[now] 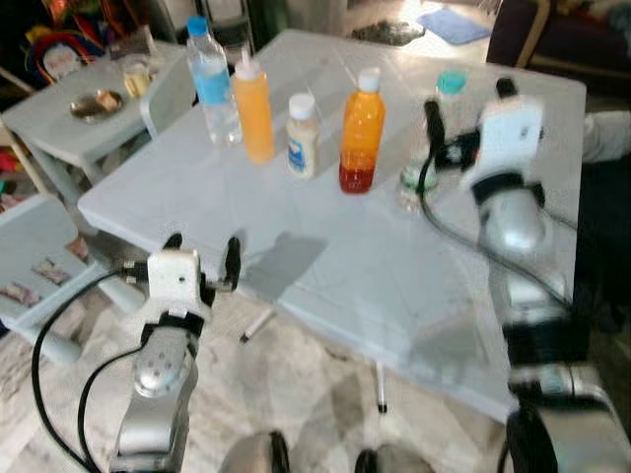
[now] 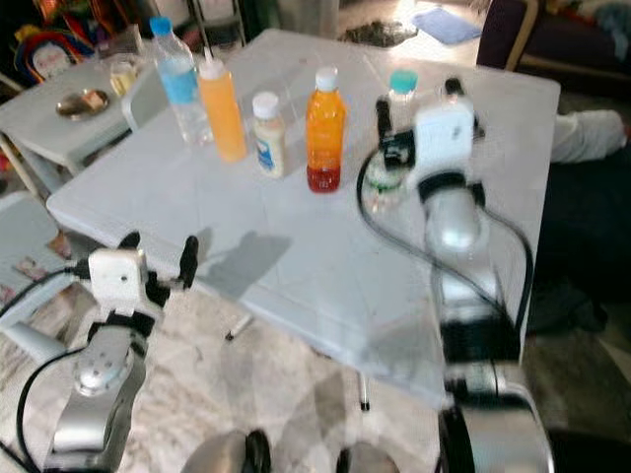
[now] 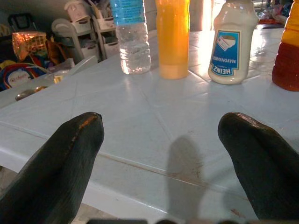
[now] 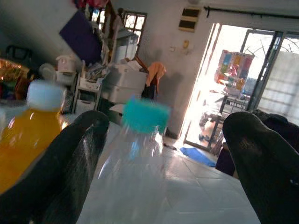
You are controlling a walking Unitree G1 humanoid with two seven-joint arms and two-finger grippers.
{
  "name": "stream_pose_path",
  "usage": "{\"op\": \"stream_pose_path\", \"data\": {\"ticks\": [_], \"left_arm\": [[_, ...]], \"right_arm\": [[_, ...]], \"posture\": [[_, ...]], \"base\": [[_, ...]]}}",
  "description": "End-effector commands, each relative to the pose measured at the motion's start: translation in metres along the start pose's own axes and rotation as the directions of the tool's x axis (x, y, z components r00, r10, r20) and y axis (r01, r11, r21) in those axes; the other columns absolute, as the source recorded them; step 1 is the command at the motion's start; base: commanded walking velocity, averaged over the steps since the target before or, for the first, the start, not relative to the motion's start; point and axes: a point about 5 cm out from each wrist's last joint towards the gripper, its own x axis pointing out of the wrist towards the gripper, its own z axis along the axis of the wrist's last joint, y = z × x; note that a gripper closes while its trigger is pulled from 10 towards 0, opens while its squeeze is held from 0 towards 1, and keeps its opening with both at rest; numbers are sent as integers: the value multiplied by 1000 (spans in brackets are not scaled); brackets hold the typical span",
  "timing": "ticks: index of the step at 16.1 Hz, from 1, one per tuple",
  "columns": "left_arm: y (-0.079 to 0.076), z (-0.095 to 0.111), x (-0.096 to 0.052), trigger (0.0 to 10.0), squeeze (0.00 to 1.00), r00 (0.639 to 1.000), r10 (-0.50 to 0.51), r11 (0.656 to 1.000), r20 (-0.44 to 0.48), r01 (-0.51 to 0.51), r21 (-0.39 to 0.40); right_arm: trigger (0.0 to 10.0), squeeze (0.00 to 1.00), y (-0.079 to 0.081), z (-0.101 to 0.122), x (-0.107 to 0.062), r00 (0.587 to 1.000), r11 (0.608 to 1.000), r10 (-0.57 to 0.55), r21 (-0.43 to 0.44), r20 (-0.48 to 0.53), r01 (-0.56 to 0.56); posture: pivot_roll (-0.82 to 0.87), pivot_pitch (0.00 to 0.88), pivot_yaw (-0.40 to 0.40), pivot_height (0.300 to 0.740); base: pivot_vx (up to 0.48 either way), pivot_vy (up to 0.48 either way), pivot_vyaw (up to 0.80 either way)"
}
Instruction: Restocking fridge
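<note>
Several bottles stand in a row on the white table (image 1: pixel 325 266): a water bottle (image 1: pixel 212 84) with a blue cap, an orange squeeze bottle (image 1: pixel 254 108), a Heinz mayonnaise bottle (image 1: pixel 302 136), an orange juice bottle (image 1: pixel 361 133) with a white cap, and a clear bottle (image 4: pixel 140 144) with a teal cap. My right gripper (image 1: pixel 469 103) is raised over the table, open, level with the teal cap; the clear bottle stands just ahead between its fingers, untouched. My left gripper (image 1: pixel 203 246) is open at the table's near edge, pointing at the row and holding nothing.
A small side table at the left carries a metal bowl (image 1: pixel 96 103) and a jar (image 1: pixel 136 74). A white chair (image 1: pixel 170 94) stands between the two tables. A dark sofa (image 1: pixel 552 39) is at the far right. The white table's thin legs stand on the floor.
</note>
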Motion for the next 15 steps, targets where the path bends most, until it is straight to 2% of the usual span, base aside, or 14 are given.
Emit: {"op": "stream_pose_path", "data": {"ticks": [1,6,7,8,11,13,15], "left_arm": [[2,-1,-3,10000,0,1000,-7,1000,-11,7,18],[5,-2,-7,10000,0,1000,-11,999,-25,12,39],[6,-1,-7,10000,0,1000,-9,999,-24,10,40],[7,-1,-7,10000,0,1000,-7,999,-24,8,41],[4,0,-8,10000,0,1000,-15,999,-28,16,42],[3,0,-7,10000,0,999,-17,999,-28,18,41],[2,1,-7,10000,0,999,-18,999,-27,19,41]], "right_arm": [[10000,0,3,1,3,1000,1000,23,9,5,-23],[10000,0,8,5,21,998,997,61,50,1,-61],[3490,0,10,6,24,997,996,72,53,2,-72],[0,0,12,5,30,997,994,79,72,-23,-77],[0,0,12,8,37,996,993,78,92,-36,-74],[0,0,11,4,40,995,990,47,137,-85,-35],[0,0,9,3,41,995,991,33,136,-90,-20]], "posture": [[-18,111,61,740],[0,120,60,740],[7,119,56,740],[12,120,59,740],[12,122,63,740],[12,123,63,740],[11,124,62,740]], "base": [[0,0,0],[0,0,0],[0,0,0],[0,0,0],[0,0,0],[0,0,0],[0,0,0]]}}
